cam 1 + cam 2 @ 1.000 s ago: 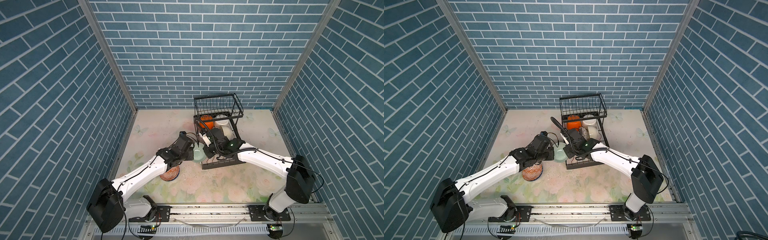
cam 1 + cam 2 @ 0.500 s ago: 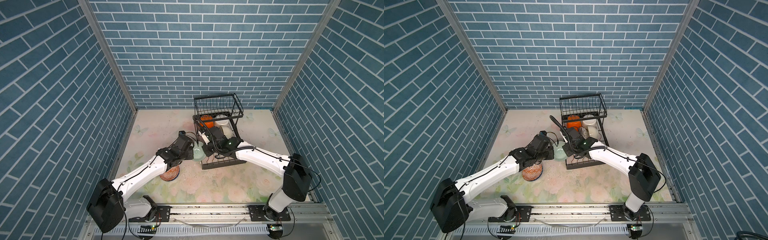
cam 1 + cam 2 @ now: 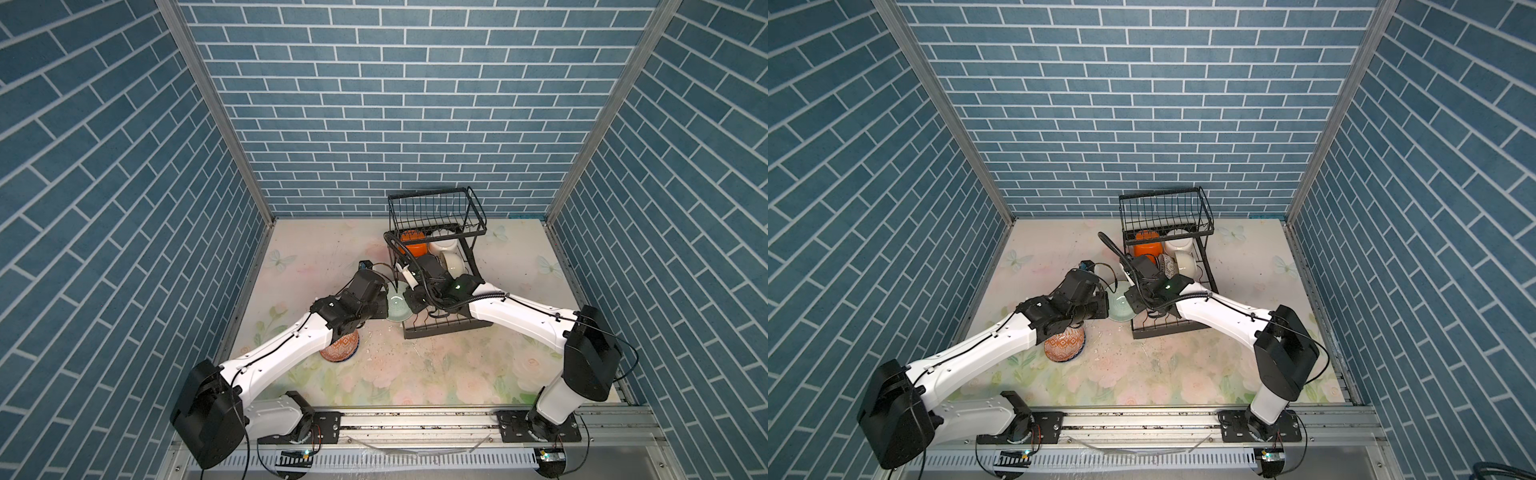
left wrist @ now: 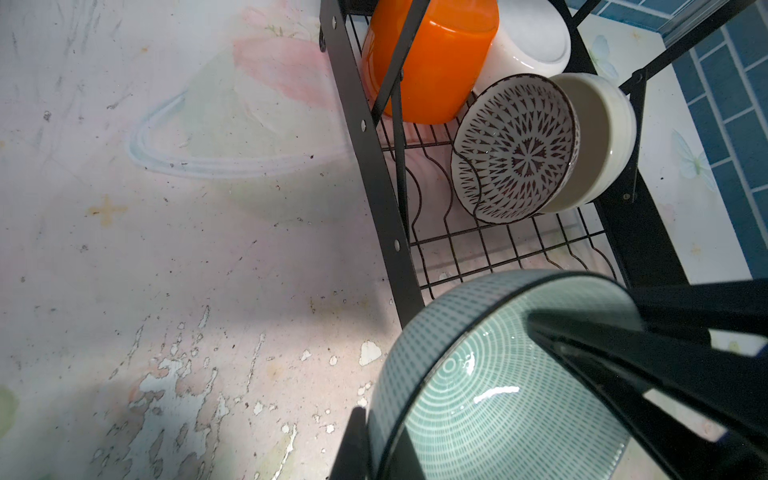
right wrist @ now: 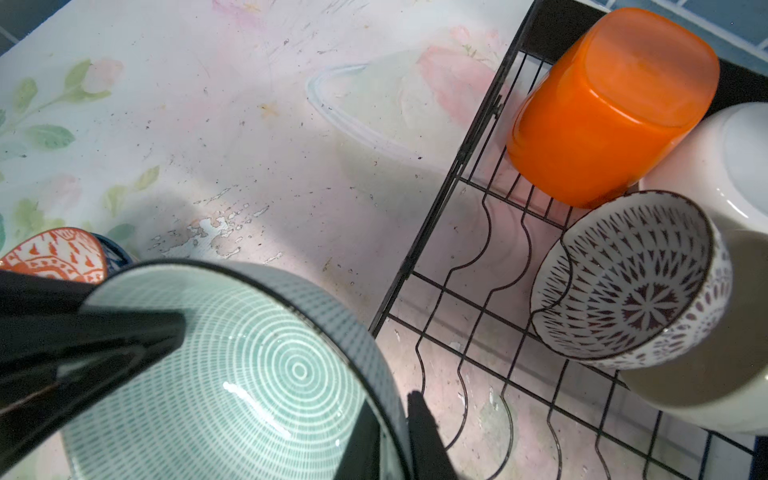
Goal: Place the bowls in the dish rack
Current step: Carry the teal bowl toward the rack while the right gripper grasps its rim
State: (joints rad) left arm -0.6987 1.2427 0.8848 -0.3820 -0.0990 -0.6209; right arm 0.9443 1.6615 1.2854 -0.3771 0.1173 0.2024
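Note:
A pale green bowl (image 3: 397,307) (image 3: 1121,303) hangs tilted just left of the dish rack (image 3: 440,328) (image 3: 1167,332), near its front end. My left gripper (image 3: 385,309) (image 4: 376,440) is shut on the bowl's (image 4: 498,395) left rim. My right gripper (image 3: 411,305) (image 5: 392,424) pinches the opposite rim of the bowl (image 5: 249,374), one finger inside and one outside. In the rack stand an orange cup (image 3: 413,248) (image 4: 432,62), a white bowl (image 4: 528,37), a dark patterned bowl (image 4: 515,149) (image 5: 631,282) and a cream bowl (image 4: 598,137).
An orange patterned bowl (image 3: 338,347) (image 5: 50,253) sits on the floral table under my left forearm, with a blue rim (image 5: 112,253) showing beneath it. The rack's raised basket (image 3: 436,212) stands over its far end. Curved divider wires (image 5: 469,332) lie beside the green bowl.
My right arm has shifted slightly to the left at the green bowl's rim. The left arm and the bowl have barely moved.

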